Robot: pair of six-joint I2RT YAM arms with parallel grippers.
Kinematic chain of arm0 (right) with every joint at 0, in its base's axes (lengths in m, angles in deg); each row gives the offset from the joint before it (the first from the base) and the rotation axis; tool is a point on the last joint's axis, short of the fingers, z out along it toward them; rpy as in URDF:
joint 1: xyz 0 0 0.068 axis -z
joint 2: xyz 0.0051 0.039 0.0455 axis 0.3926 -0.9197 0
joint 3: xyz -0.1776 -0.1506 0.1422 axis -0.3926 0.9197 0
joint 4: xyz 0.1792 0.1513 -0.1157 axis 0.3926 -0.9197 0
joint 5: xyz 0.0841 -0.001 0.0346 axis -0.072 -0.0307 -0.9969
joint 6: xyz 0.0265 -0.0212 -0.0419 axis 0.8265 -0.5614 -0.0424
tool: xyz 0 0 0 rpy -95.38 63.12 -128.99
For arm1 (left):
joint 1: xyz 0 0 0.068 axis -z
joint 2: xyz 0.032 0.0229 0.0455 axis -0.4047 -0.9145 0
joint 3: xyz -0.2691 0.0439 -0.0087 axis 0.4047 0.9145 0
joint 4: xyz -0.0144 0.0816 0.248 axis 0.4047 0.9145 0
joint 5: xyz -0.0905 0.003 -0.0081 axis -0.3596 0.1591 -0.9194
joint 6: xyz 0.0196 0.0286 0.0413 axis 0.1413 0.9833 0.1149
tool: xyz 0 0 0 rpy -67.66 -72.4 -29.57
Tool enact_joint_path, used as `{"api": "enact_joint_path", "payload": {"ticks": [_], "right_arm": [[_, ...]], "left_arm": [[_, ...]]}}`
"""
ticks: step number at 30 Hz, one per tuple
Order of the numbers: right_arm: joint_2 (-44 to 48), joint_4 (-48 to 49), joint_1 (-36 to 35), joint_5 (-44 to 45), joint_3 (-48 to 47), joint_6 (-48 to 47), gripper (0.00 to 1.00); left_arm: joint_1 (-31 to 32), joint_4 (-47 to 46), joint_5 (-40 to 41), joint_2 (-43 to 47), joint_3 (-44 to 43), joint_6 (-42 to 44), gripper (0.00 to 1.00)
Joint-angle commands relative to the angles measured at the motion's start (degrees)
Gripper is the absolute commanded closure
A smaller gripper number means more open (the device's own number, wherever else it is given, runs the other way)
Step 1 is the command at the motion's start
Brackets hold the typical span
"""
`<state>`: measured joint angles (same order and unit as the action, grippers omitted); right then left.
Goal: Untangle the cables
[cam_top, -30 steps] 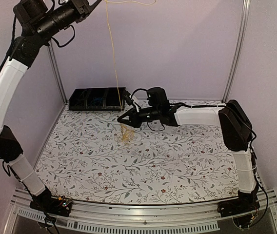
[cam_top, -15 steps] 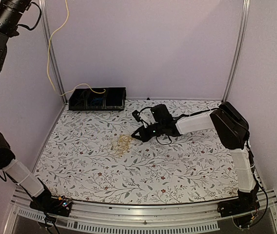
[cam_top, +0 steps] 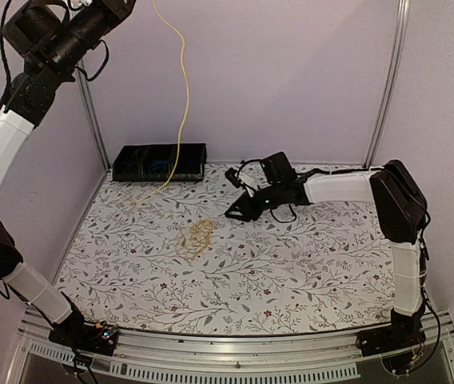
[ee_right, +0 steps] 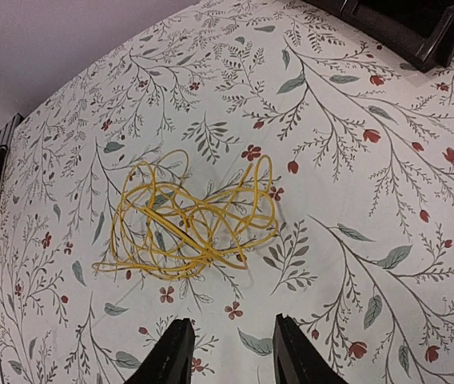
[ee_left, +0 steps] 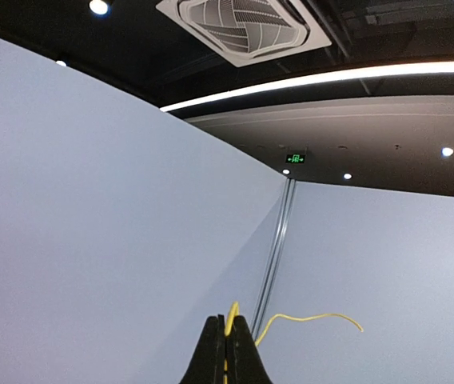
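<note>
Left gripper [ee_left: 227, 322] pinches a thin, limp yellow wire [cam_top: 184, 88] high above the black plastic bin [cam_top: 160, 162]. Right gripper [ee_right: 228, 324], released, hovers beside the light yellow tangle [ee_right: 187, 220] in front. I'd grab an outer loop.

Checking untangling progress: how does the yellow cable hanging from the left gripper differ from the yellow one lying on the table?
The hanging cable is one long strand, pinched in the shut left gripper, its lower end reaching the table near the black bin. The table cable is a heap of overlapping loops, flat, held by nothing, in front of the open right gripper. Both are thin and yellow.
</note>
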<state>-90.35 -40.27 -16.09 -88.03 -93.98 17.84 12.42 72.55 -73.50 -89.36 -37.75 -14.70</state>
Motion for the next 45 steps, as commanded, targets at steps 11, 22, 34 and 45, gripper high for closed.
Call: {"api": "enact_joint_path", "payload": {"ticks": [11, 22, 34, 45], "right_arm": [[20.2, -18.6, 4.6, -1.2, 2.9, -18.3, 0.41], [29.9, -19.7, 5.9, 0.4, 13.0, -21.2, 0.39], [33.2, -16.1, 6.5, 1.8, 20.4, -22.4, 0.38], [33.2, -14.6, 6.7, 1.8, 22.9, -22.3, 0.37]], "left_arm": [[-3.7, -6.1, 0.0, -7.2, 5.1, -1.8, 1.0], [-7.9, -9.1, -2.6, -20.4, -6.5, -10.7, 1.0], [-17.0, -17.3, -4.2, -33.1, -21.3, -24.2, 1.0], [-20.6, -24.3, -0.2, -40.4, -21.9, -32.6, 1.0]]}}
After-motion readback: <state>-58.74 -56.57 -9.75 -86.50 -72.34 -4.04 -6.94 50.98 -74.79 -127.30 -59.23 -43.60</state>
